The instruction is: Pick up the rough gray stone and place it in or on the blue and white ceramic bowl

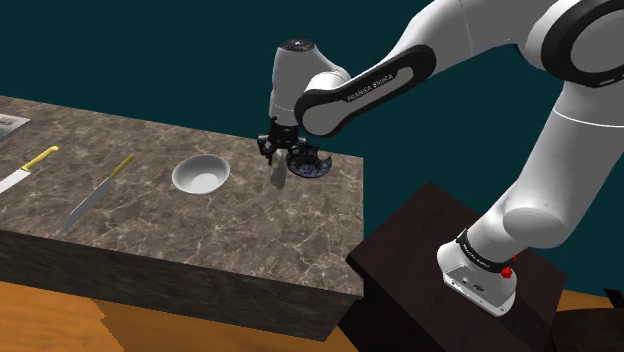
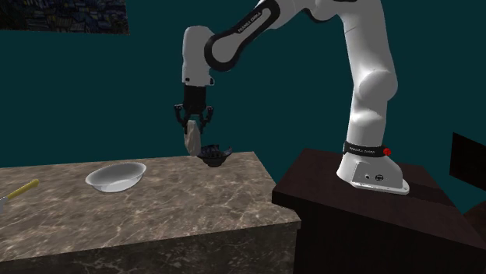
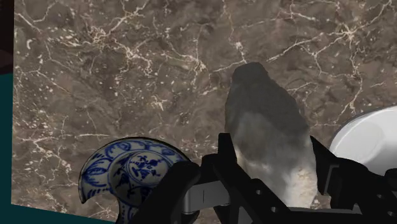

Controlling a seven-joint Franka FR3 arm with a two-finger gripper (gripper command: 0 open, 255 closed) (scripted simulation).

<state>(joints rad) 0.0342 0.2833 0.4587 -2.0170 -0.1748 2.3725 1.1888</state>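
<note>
White arm [image 1: 575, 140] rises from its base, elbow high, forearm reaching toward the shoulder view's left. Wrist bent, hand pointing straight down. The gripper [image 1: 281, 158] hangs in the air, fingers [image 3: 229, 162] clasping the stone [image 3: 267, 121], which hangs below the fingertips.

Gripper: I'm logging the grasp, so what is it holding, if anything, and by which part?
The gripper holds the rough gray stone. Its fingers clasp the stone's upper end from two opposite sides, and the rest hangs below them.

A brown marbled counter [image 1: 250, 228] stands on an orange floor [image 1: 60, 315] before dark teal walls [image 1: 130, 50].
</note>
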